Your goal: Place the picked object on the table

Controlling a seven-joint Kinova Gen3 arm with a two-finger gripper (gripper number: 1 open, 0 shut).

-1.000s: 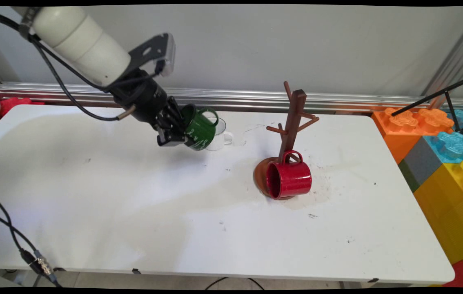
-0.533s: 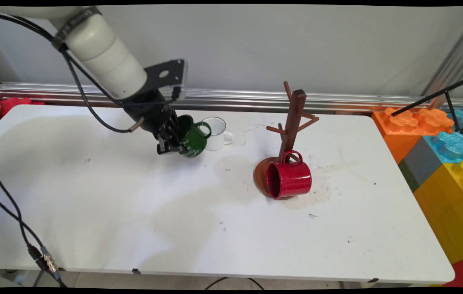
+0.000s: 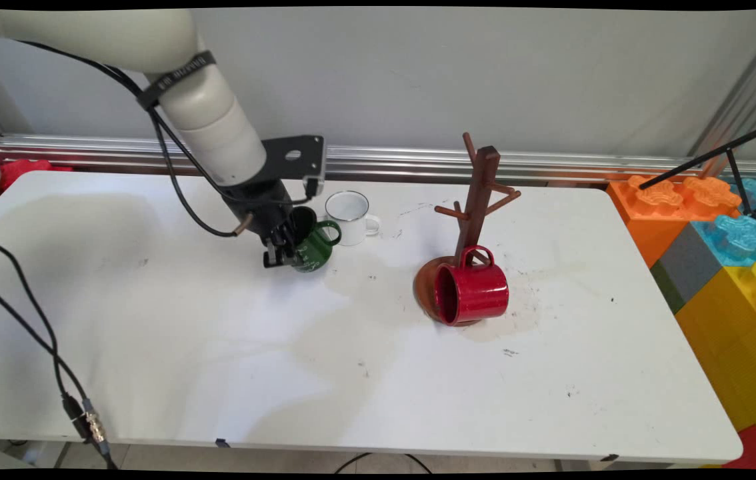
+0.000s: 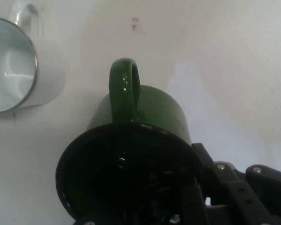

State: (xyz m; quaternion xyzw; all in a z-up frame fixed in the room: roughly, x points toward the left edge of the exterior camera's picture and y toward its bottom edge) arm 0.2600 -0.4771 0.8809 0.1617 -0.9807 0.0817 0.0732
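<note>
Step in hand: I judge this a carry or set-down; the green mug (image 3: 313, 248) sits in my jaws (image 3: 283, 252), tilted, low over the surface (image 3: 185, 347), contact unclear.
Jaws: narrow, clamped on the green mug's rim wall, one finger inside its dark mouth, one outside; handle points away from me.
Next move calls for: keeping clear of the white mug (image 3: 350, 217), upright just beside.
Further right: mug tree (image 3: 478, 200); red mug (image 3: 471, 293) hanging by its handle from a low branch.
</note>
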